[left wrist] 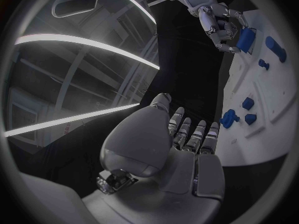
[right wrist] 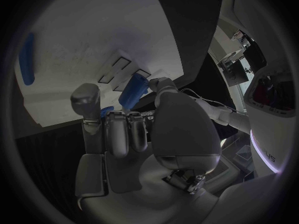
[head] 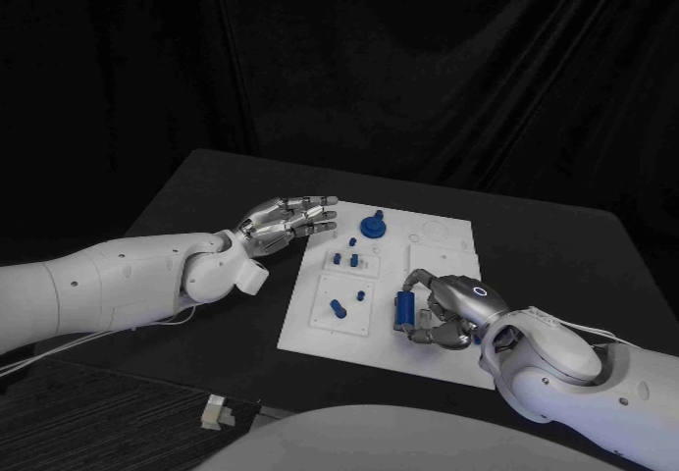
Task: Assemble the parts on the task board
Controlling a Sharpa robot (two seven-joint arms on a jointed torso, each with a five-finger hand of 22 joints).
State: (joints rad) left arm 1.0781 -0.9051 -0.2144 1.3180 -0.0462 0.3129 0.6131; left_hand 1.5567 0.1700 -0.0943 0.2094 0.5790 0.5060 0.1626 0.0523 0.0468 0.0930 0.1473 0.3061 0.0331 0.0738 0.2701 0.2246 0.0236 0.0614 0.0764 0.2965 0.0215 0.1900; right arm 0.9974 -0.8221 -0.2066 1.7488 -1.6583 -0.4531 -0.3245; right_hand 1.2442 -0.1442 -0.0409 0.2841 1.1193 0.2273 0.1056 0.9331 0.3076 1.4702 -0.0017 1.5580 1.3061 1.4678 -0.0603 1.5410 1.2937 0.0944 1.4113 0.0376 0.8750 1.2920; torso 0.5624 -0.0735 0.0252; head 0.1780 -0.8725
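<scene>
No readable text, labels, brands or nos. on task board, blue parts or either hand. Faint pale lettering on robot's white body at rim of right wrist view, too blurred and cut off to read.
</scene>
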